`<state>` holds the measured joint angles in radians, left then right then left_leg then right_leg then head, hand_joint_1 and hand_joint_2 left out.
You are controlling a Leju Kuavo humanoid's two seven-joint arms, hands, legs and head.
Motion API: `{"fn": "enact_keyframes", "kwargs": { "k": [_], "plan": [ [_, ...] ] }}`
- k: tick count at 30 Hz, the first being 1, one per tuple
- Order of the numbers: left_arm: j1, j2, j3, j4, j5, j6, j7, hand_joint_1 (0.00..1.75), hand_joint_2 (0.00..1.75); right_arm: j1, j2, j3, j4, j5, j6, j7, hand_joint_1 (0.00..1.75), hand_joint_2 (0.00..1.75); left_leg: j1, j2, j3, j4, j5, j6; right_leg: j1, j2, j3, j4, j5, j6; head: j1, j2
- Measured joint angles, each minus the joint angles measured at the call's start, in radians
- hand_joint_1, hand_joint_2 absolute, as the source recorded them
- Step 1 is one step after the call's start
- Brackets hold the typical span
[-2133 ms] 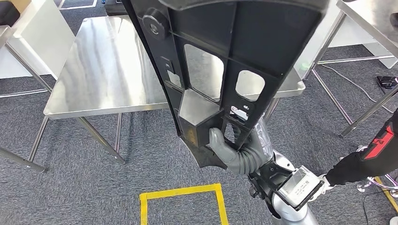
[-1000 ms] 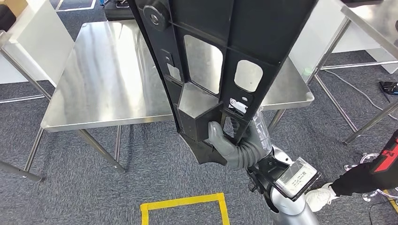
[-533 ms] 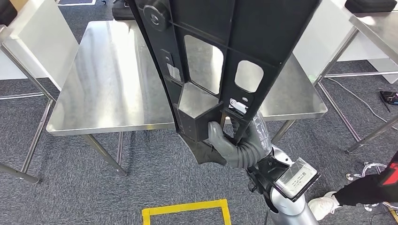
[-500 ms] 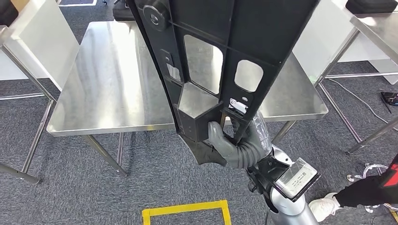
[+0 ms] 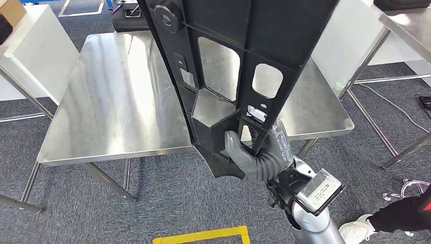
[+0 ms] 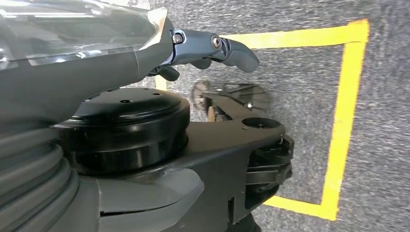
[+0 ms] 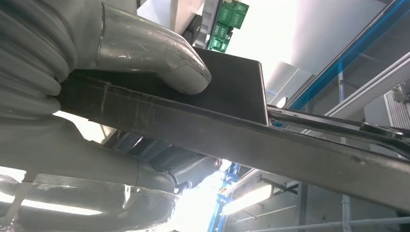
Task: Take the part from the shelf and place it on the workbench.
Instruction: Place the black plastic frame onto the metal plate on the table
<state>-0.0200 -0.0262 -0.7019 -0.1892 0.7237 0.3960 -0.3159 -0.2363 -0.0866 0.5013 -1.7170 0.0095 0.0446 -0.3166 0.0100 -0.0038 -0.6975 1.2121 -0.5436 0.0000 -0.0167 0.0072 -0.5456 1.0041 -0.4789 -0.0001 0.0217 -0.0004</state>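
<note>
Whole view is shifting vs earlier frames: workbench (image 5: 117, 101) is sitting nearer & more centred, yellow floor tape (image 5: 203, 236) sliding toward bottom edge, so robot is closing in, not the things moving. Right hand (image 5: 249, 155) is gripping the part (image 5: 244, 56), a long black panel w/ cut-outs, near its lower end; thumb is pressing on its face in right wrist view, part (image 7: 232, 125) clamped. Part is being held upright, slightly tilted, above the bench's near edge, not touching it. Left hand (image 6: 212, 48) is hanging over the floor, holding nothing, fingers partly curled; can't tell wide or closed. Judgement: carrying step, placement not yet done; best to get fully over the steel top, then tip the panel flat & lower slowly, since tall load could swing or clip the edge. Bench is bare shiny steel; grey carpet, more steel tables around, a person's sleeve (image 5: 401, 216) and shoe at lower right.
</note>
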Motion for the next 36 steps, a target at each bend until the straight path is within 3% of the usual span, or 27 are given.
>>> {"fn": "enact_keyframes", "kwargs": {
  "k": [1, 3, 5, 8, 10, 12, 13, 14, 15, 17, 19, 21, 22, 23, 25, 27, 28, 29, 30, 32, 34, 36],
  "plan": [
    [0.0, 0.0, 0.0, 0.0, 0.0, 0.0, 0.0, 0.0, 1.75, 0.0, 0.0, 0.0, 0.0, 0.0, 0.0, 0.0, 1.75, 1.75, 0.0, 0.001, 0.023, -0.07, 0.05, 0.004, 0.0, 0.001, 0.009, -0.001, -0.008, 0.003, 0.0, 0.0],
    [-0.001, 0.002, 0.0, 0.0, 0.0, 0.0, 0.0, 0.0, 1.75, -0.001, 0.0, 0.0, 0.0, 0.0, 0.0, 0.0, 1.75, 1.75, -0.007, 0.001, 0.059, -0.166, 0.092, 0.017, 0.003, 0.002, 0.022, -0.002, -0.021, 0.012, 0.0, 0.0],
    [0.0, 0.003, 0.0, 0.0, -0.001, -0.001, 0.0, 0.0, 1.75, -0.001, 0.0, 0.0, 0.001, 0.0, 0.0, 0.0, 1.75, 1.75, -0.015, 0.001, 0.069, -0.187, 0.084, 0.034, 0.006, 0.003, 0.029, 0.0, -0.024, 0.027, 0.0, 0.0],
    [0.001, 0.004, 0.001, -0.001, -0.002, -0.001, 0.0, 0.0, 1.75, -0.002, -0.001, -0.001, 0.0, 0.0, 0.0, 0.0, 1.75, 1.75, -0.011, 0.001, 0.101, -0.203, 0.093, 0.057, 0.005, 0.001, 0.021, 0.039, -0.034, 0.043, 0.001, 0.0],
    [-0.002, 0.004, 0.001, -0.001, -0.002, -0.001, 0.0, 0.0, 1.75, -0.004, -0.001, 0.0, 0.0, 0.0, 0.0, 0.0, 1.75, 1.75, -0.009, 0.001, 0.12, -0.207, 0.086, 0.066, 0.004, 0.0, -0.035, 0.138, -0.06, 0.045, 0.003, 0.0],
    [-0.002, 0.003, 0.001, -0.001, -0.002, -0.002, 0.0, 0.0, 1.75, -0.003, -0.002, 0.0, 0.0, 0.0, 0.0, 0.0, 1.75, 1.75, -0.009, -0.001, 0.129, -0.207, 0.074, 0.069, 0.003, -0.001, -0.12, 0.253, -0.096, 0.046, 0.004, 0.0],
    [-0.002, 0.002, 0.001, -0.001, -0.002, -0.002, 0.0, 0.0, 1.75, -0.002, -0.002, 0.0, 0.001, 0.0, 0.0, 0.0, 1.75, 1.75, -0.009, -0.002, 0.136, -0.207, 0.066, 0.068, 0.002, -0.001, -0.15, 0.28, -0.106, 0.048, 0.004, 0.0],
    [-0.001, 0.002, 0.001, -0.001, -0.002, -0.002, 0.0, 0.0, 1.75, -0.001, -0.002, 0.0, 0.001, 0.0, 0.0, 0.0, 1.75, 1.75, -0.008, -0.003, 0.147, -0.207, 0.057, 0.067, 0.001, -0.001, -0.161, 0.269, -0.1, 0.054, 0.005, 0.0],
    [0.0, 0.002, 0.001, -0.001, -0.002, -0.001, 0.0, 0.0, 1.75, -0.001, -0.002, 0.0, 0.001, 0.0, 0.0, 0.001, 1.75, 1.75, -0.008, -0.005, 0.16, -0.207, 0.047, 0.064, 0.0, -0.002, -0.155, 0.225, -0.076, 0.062, 0.005, 0.0],
    [0.0, 0.001, 0.001, -0.001, -0.001, 0.001, 0.0, 0.0, 1.75, 0.0, -0.002, 0.0, 0.001, 0.001, 0.0, 0.002, 1.75, 1.75, -0.008, -0.007, 0.188, -0.206, 0.024, 0.056, -0.002, -0.006, -0.117, 0.089, 0.007, 0.079, 0.005, 0.0],
    [-0.001, 0.0, 0.001, -0.001, 0.001, 0.005, 0.0, 0.0, 1.75, 0.001, -0.002, 0.001, 0.001, 0.002, 0.001, 0.004, 1.75, 1.75, -0.01, -0.006, 0.201, -0.209, 0.006, 0.045, 0.002, -0.013, -0.092, 0.017, 0.053, 0.066, 0.004, 0.0],
    [-0.002, -0.001, 0.001, -0.001, 0.004, 0.007, 0.001, 0.0, 1.75, 0.0, 0.0, 0.002, 0.001, 0.002, 0.004, 0.008, 1.75, 1.75, -0.012, -0.004, 0.204, -0.204, 0.005, 0.034, 0.005, -0.013, -0.082, 0.01, 0.053, 0.038, 0.004, 0.0],
    [-0.003, -0.002, 0.001, -0.001, 0.006, 0.008, 0.002, 0.0, 1.75, 0.0, 0.001, 0.002, 0.001, 0.003, 0.005, 0.009, 1.75, 1.75, -0.011, -0.002, 0.196, -0.184, 0.011, 0.029, 0.001, -0.01, -0.074, 0.007, 0.053, 0.03, 0.004, 0.0],
    [-0.005, -0.002, 0.001, -0.001, 0.007, 0.008, 0.002, 0.0, 1.75, -0.001, 0.002, 0.002, 0.0, 0.003, 0.007, 0.01, 1.75, 1.75, -0.01, -0.001, 0.175, -0.145, 0.023, 0.025, -0.002, -0.009, -0.064, 0.003, 0.048, 0.022, 0.003, 0.0],
    [-0.007, -0.003, 0.001, -0.001, 0.008, 0.008, 0.002, 0.0, 1.75, -0.002, 0.005, 0.003, 0.0, 0.003, 0.01, 0.011, 1.75, 1.75, -0.007, 0.0, 0.095, -0.026, 0.022, 0.016, -0.007, -0.008, -0.041, -0.002, 0.032, 0.007, 0.001, 0.0],
    [-0.006, -0.003, 0.001, -0.002, 0.009, 0.008, 0.002, 0.0, 1.75, -0.002, 0.006, 0.003, 0.001, 0.002, 0.013, 0.011, 1.75, 1.75, -0.004, 0.0, 0.011, 0.072, -0.028, 0.007, -0.005, -0.007, -0.019, -0.002, 0.01, -0.002, 0.0, 0.0],
    [-0.004, -0.002, 0.001, -0.002, 0.009, 0.008, 0.002, 0.0, 1.75, -0.002, 0.006, 0.003, 0.001, 0.002, 0.015, 0.011, 1.75, 1.75, -0.002, 0.0, -0.017, 0.089, -0.053, 0.005, -0.005, -0.006, -0.006, -0.002, -0.001, -0.002, 0.0, 0.0],
    [-0.003, -0.002, 0.001, -0.002, 0.009, 0.008, 0.002, 0.0, 1.75, -0.002, 0.006, 0.004, 0.002, 0.002, 0.016, 0.011, 1.75, 1.75, -0.002, 0.0, -0.03, 0.078, -0.059, 0.004, -0.004, -0.004, 0.008, -0.002, -0.011, -0.002, 0.0, 0.0],
    [-0.002, -0.002, 0.001, -0.002, 0.009, 0.008, 0.002, 0.0, 1.75, -0.002, 0.006, 0.004, 0.002, 0.001, 0.016, 0.011, 1.75, 1.75, -0.001, 0.001, -0.028, 0.04, -0.04, 0.005, -0.004, -0.003, 0.023, -0.002, -0.023, 0.0, 0.0, 0.0],
    [-0.001, -0.002, 0.001, -0.001, 0.009, 0.008, 0.002, 0.0, 1.75, -0.001, 0.006, 0.004, 0.002, 0.0, 0.016, 0.011, 1.75, 1.75, -0.002, 0.001, 0.003, -0.085, 0.057, 0.014, -0.004, -0.001, 0.054, -0.003, -0.048, 0.005, 0.0, 0.0],
    [0.0, -0.001, 0.001, -0.001, 0.009, 0.008, 0.002, 0.0, 1.75, -0.001, 0.007, 0.005, 0.002, -0.001, 0.016, 0.011, 1.75, 1.75, -0.009, 0.002, 0.029, -0.169, 0.122, 0.025, 0.0, 0.001, 0.07, -0.009, -0.069, 0.016, 0.0, 0.0],
    [0.001, -0.001, 0.001, -0.001, 0.009, 0.009, 0.002, 0.0, 1.75, -0.001, 0.008, 0.005, 0.002, -0.005, 0.016, 0.011, 1.75, 1.75, -0.016, 0.0, 0.043, -0.186, 0.117, 0.039, 0.003, 0.002, 0.086, -0.009, -0.071, 0.035, 0.0, 0.0]
  ]
}}
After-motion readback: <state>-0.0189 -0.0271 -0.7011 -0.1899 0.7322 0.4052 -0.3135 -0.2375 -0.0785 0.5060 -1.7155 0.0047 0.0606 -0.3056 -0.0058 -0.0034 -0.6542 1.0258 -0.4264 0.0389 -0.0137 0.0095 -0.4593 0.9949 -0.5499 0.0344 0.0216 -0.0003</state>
